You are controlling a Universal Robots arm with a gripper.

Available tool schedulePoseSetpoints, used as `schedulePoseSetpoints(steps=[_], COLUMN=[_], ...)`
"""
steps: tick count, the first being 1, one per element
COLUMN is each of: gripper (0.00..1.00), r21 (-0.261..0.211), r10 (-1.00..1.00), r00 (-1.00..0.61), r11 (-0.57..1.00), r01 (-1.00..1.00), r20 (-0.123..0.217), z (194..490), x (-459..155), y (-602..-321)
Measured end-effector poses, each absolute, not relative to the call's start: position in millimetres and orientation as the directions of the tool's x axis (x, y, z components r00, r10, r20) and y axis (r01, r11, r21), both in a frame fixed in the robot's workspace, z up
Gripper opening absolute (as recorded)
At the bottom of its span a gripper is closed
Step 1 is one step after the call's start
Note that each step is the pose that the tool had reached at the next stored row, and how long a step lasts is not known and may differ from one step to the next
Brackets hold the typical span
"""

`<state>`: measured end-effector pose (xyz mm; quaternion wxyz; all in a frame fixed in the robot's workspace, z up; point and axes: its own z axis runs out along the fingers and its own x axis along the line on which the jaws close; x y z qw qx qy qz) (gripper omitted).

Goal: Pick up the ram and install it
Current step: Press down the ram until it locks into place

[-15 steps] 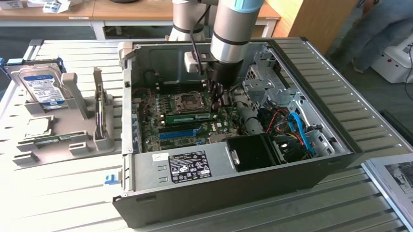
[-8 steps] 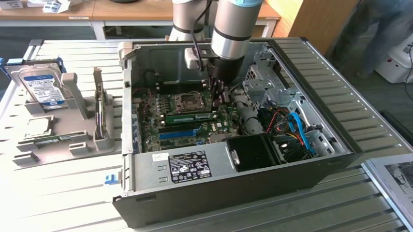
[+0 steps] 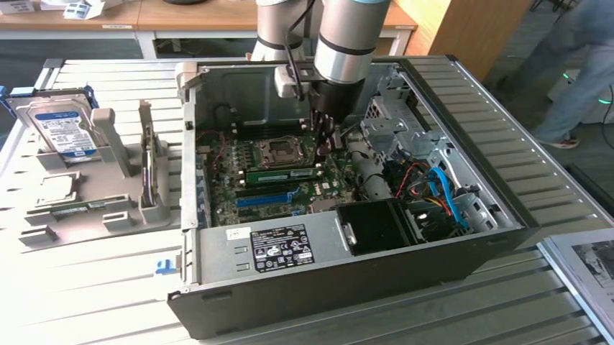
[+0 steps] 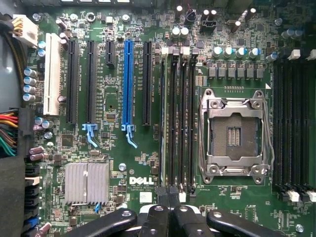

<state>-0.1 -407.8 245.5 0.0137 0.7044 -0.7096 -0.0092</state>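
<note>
1 ram (image 3: pixel 280 175) seated, 1 end effector (image 4: pixel 169 193) closed.

Strong daylight falls across the slatted table (image 3: pixel 86 287), washing its surface at the exterior view's left almost to white, and the grey holder (image 3: pixel 96 180) there loses detail in the glare. The inside of the open computer case (image 3: pixel 346 287) is reasonably lit (its black outer wall nearly featureless). The wrist view is evenly lit and sharp across the motherboard (image 4: pixel 148 163), darkening toward its edges.
</note>
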Motion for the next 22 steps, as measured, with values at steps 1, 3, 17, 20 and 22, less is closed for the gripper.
schedulePoseSetpoints(steps=[1,3,17,20,22], gripper=[0.1,0.1,0.1,0.1,0.1], r21=[0.032,0.032,0.019,0.008,0.004], r10=[-1.0,-1.0,-1.0,-1.0,-1.0], r00=[-0.007,-0.007,-0.007,-0.008,-0.007], r11=[0.007,0.008,0.008,0.008,0.007], r01=[-0.999,-0.999,-1.0,-1.0,-1.0], r20=[0.007,0.007,0.007,0.007,0.007], z=[246,246,246,246,246], x=[0,0,-28,-39,-44], y=[-408,-408,-408,-408,-408])
